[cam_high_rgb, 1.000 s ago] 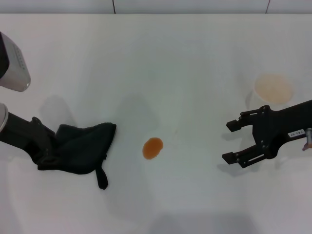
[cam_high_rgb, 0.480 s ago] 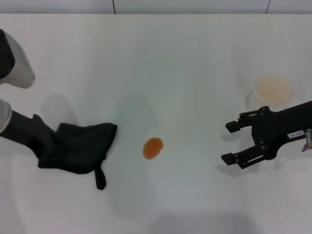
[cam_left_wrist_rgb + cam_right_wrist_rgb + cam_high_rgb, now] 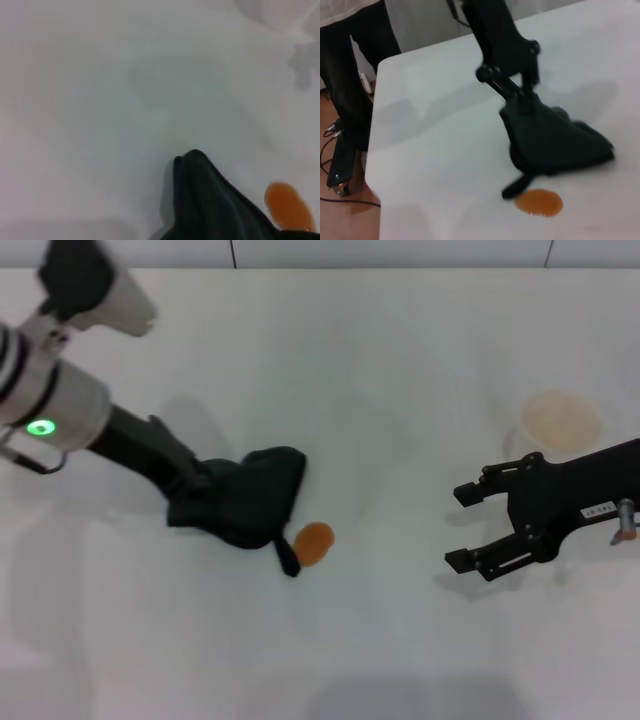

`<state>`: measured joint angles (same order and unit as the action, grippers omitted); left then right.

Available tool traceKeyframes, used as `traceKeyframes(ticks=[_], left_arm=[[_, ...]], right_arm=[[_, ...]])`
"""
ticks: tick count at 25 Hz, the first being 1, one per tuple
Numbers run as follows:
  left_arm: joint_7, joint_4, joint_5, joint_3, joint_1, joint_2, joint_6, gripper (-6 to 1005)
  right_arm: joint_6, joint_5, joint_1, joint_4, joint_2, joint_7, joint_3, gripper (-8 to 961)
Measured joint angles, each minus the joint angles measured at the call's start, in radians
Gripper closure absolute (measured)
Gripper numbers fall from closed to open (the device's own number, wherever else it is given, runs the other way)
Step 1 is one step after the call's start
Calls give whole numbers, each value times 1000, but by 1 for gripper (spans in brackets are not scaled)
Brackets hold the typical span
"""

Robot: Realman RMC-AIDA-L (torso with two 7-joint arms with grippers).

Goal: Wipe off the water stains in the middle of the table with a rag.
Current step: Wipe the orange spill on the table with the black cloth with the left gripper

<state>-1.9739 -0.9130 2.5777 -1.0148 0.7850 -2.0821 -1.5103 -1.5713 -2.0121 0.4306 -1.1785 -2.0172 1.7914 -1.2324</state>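
Observation:
The black rag (image 3: 250,505) lies on the white table (image 3: 380,360), left of centre, bunched under my left gripper (image 3: 195,495), which is shut on its left end. The rag's strap tab (image 3: 288,558) touches the left edge of the orange-brown water stain (image 3: 316,542). My right gripper (image 3: 462,525) is open and empty, low over the table well to the right of the stain. The left wrist view shows the rag (image 3: 210,200) beside the stain (image 3: 289,206). The right wrist view shows the left gripper (image 3: 517,100) on the rag (image 3: 555,142), with the stain (image 3: 539,202) just in front.
A white paper cup (image 3: 560,425) with a little pale liquid stands at the right, just behind my right arm. The right wrist view shows the table's far edge (image 3: 377,150), with a person's dark legs (image 3: 350,60) and cables on the floor beyond.
My left gripper has dragged the rag to the right and slightly away from me, from the table's left side up to the stain. The right gripper has shifted slightly left.

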Motion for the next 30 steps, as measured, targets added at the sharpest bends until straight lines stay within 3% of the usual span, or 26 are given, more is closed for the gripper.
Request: traceKeyframes(ticks=[8, 21, 25, 30], left_arm=[[-125, 83, -90, -188, 64, -5, 87, 934], [-256, 79, -293, -554, 54, -9, 139, 934], [-277, 84, -274, -556, 45, -3, 172, 934], [-297, 93, -151, -397, 37, 2, 171, 934]], right_arm=[[15, 15, 6, -6, 0, 0, -27, 83], [18, 17, 11, -5, 1, 0, -23, 83], [18, 17, 11, -5, 2, 0, -23, 84], [20, 17, 11, -1, 1, 0, -25, 84]])
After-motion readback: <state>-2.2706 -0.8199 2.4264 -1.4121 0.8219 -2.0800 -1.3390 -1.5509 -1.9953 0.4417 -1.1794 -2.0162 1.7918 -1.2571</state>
